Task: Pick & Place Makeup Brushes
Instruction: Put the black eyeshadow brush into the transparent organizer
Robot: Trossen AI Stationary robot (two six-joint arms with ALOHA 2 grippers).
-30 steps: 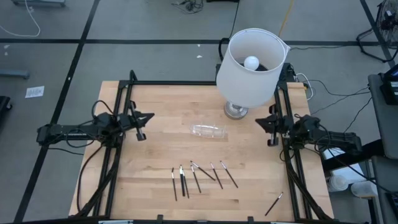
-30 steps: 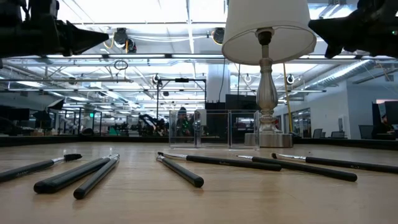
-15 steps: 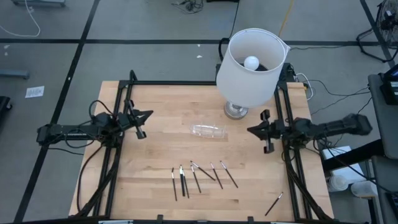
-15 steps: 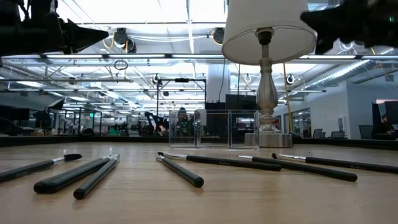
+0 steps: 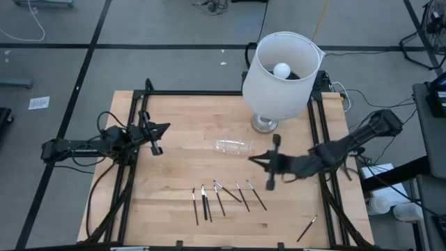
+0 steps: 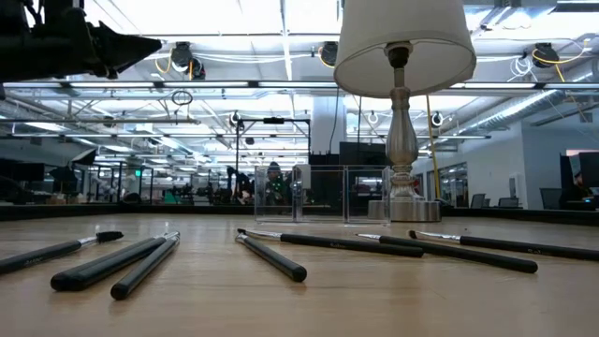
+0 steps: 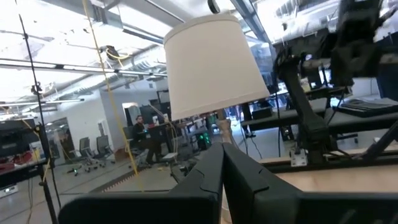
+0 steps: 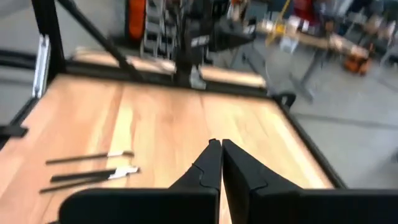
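Nearest you on the bench [image 5: 174, 132], one stray brush [image 5: 307, 228] lies alone by the front right corner, well apart from the others. Just behind it, a loose row of makeup brushes [image 5: 221, 197] lies on the wood near the front middle, about six, handles roughly parallel, a couple crossing; none is held. The low view shows them flat on the wood, dark handles with small paler tips.

Your right pincer [image 5: 252, 158] hangs above the bench, just behind the right end of that row, between it and the clear plastic holder [image 5: 233, 146]. Its fingers are pressed together, empty; the right wrist view shows the two tips meeting with nothing between, and a few brushes on the wood beyond.

The holder stands upright near the bench's middle, apart from every brush.

Your left pincer [image 5: 162, 128] is over the left side of the bench, level with the holder but well away from it and from the brushes. Its fingers are nearly closed, gripping nothing.

Farthest back, a lamp [image 5: 281, 66] with a white shade stands at the rear right of the bench.
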